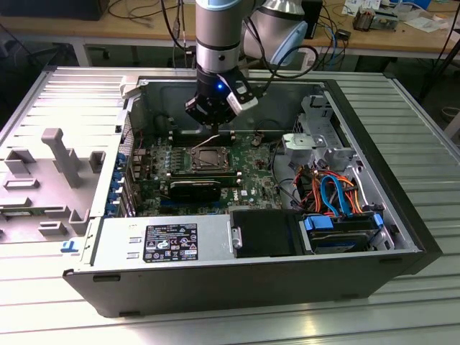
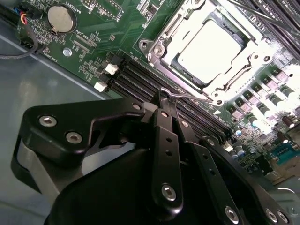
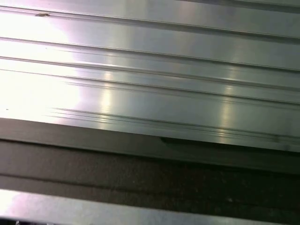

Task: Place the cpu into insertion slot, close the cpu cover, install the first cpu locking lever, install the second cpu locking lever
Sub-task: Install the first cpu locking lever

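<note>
Ribbed aluminium counter [image 1: 402,129] surrounds an open computer case [image 1: 244,280] lying on its side in the middle of the exterior view, with workbenches and cables along the top edge. Inside the case sits the green motherboard [image 1: 251,162]; a grey power supply [image 1: 165,244] with a label lies along the case's lower edge, and a bundle of orange and blue cables [image 1: 334,190] lies toward the exterior view's right. My tool [image 1: 215,129] hangs from the arm at upper centre of the exterior view, just above the far edge of the insertion slot [image 1: 208,159]. In the second wrist view my tool [image 2: 163,93] has its fingers [image 2: 165,136] pressed together on a thin wire locking lever [image 2: 187,97] beside the long black memory slots [image 2: 140,77]. At the upper right of that view the cpu [image 2: 208,47] lies seated in the insertion slot [image 2: 159,49], with the cpu cover [image 2: 243,40] closed flat around it. A round coin battery [image 2: 61,18] sits at the upper left. The first wrist view shows grooved metal counter [image 3: 150,70].
</note>
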Robot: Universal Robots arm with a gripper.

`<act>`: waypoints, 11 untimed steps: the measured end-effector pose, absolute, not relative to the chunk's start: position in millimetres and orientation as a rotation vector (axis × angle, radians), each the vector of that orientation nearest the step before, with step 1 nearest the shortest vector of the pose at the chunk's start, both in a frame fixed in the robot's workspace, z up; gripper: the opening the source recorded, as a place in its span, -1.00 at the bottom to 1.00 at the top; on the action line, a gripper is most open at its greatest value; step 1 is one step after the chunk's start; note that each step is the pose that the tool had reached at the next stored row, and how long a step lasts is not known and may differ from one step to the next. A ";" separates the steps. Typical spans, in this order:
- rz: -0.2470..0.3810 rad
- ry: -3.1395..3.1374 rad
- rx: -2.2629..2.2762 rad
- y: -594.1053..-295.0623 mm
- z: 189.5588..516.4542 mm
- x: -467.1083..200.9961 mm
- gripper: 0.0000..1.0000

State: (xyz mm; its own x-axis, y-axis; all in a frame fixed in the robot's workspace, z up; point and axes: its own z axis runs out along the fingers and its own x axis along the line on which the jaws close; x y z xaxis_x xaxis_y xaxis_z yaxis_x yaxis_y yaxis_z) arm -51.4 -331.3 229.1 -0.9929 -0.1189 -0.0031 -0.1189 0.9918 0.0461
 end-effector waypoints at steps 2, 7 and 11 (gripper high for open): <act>0.072 3.135 -0.187 -330.7 229.6 -52.0 -0.79; 0.073 3.135 -0.187 -326.7 229.5 -61.5 -0.79; 0.073 3.134 -0.187 -323.2 229.4 -71.3 -0.79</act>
